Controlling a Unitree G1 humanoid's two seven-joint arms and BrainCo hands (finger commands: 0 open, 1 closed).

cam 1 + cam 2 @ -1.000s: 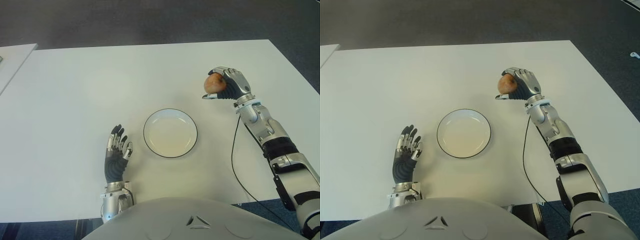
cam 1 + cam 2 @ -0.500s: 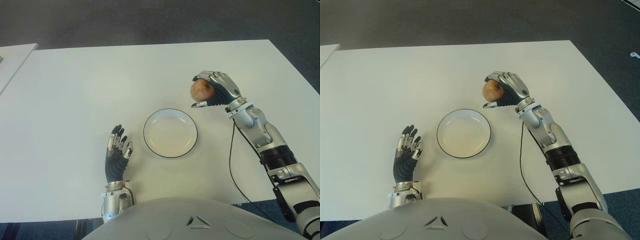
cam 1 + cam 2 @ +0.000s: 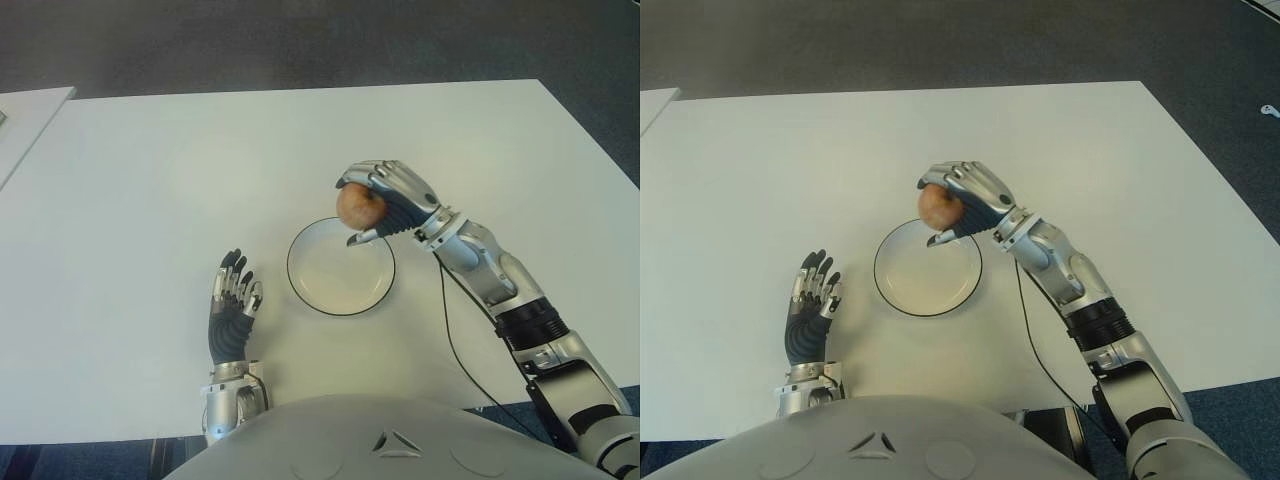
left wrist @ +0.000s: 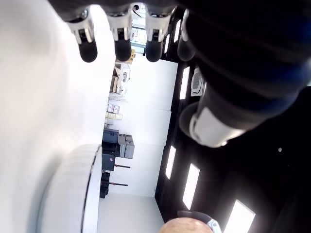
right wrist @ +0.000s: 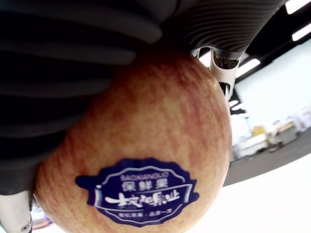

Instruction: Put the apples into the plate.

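Apple [image 3: 358,206] now over plate [image 3: 318,297], r. robot hand [image 3: 392,195]

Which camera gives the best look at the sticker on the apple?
The right wrist view: the apple fills it, its blue sticker facing the camera, gripped by the right hand. Both eye views show the apple small above the plate's far rim, sticker unseen. The left wrist view catches only a sliver.

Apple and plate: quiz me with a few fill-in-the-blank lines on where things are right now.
1. The apple is gripped in the robot's ____ hand.
2. The white plate with the dark rim holds ____ apples.
3. The apple carries a ____ sticker.
4. The left hand, fingers open, shows on the plate's ____ side.

Missing words: right; no; blue; left
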